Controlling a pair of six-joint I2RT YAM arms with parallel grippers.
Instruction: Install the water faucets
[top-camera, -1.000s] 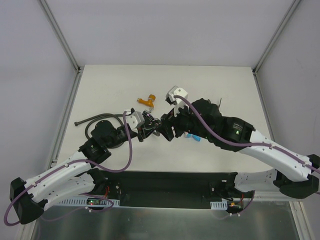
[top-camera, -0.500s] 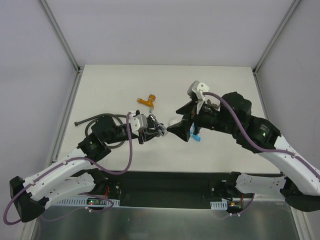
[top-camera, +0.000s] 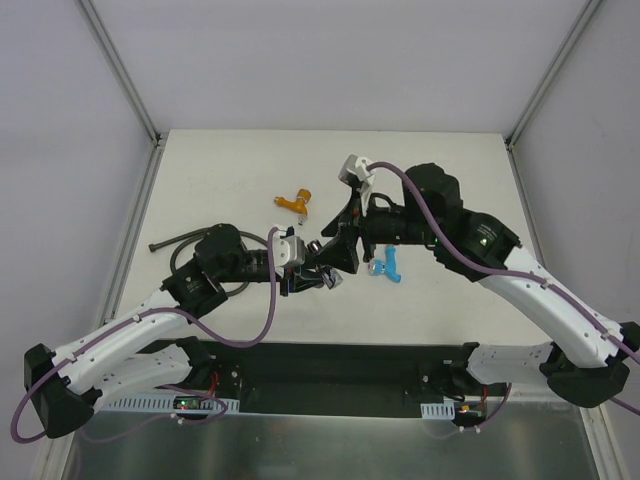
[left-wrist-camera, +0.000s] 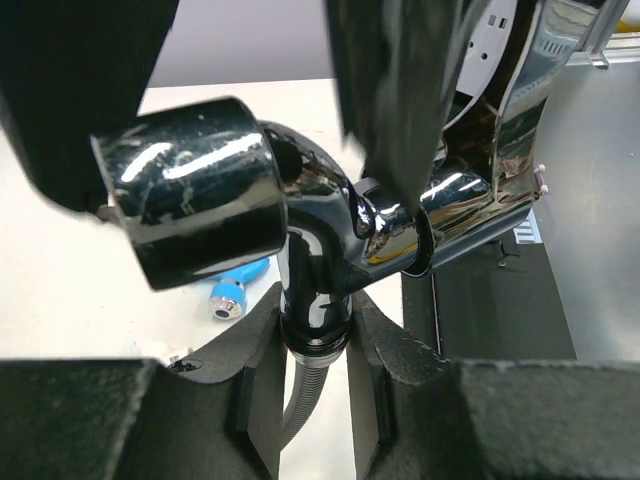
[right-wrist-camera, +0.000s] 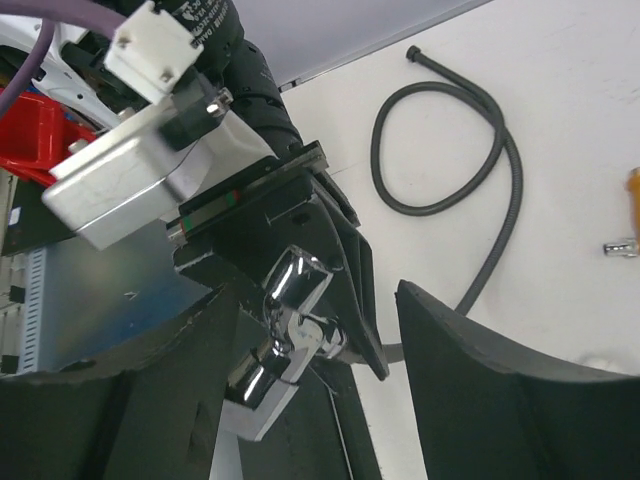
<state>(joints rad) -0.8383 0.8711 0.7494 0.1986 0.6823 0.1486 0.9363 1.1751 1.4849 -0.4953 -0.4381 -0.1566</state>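
Observation:
My left gripper (top-camera: 312, 270) is shut on the collar of the shiny chrome faucet (top-camera: 327, 277) in mid-table. In the left wrist view my gripper (left-wrist-camera: 315, 335) clamps the faucet (left-wrist-camera: 200, 190) just above the ribbed end of the dark hose (left-wrist-camera: 305, 400). My right gripper (top-camera: 338, 258) is open and meets it from the right. In the right wrist view its gripper (right-wrist-camera: 320, 370) straddles the chrome faucet (right-wrist-camera: 290, 320). The blue faucet (top-camera: 388, 265) lies just right of the grippers. The orange-brass faucet (top-camera: 295, 203) lies behind them. The dark grey-brown faucet is out of view.
The dark flexible hose (top-camera: 190, 240) coils on the table left of the left arm; it also shows in the right wrist view (right-wrist-camera: 485, 170). The table's side rails (top-camera: 130, 250) run along both edges. The arm bases sit on the near black strip (top-camera: 340, 365).
My right gripper drew back to the right, then came in again to the left gripper. My left gripper kept the chrome faucet and shifted slightly right and down.

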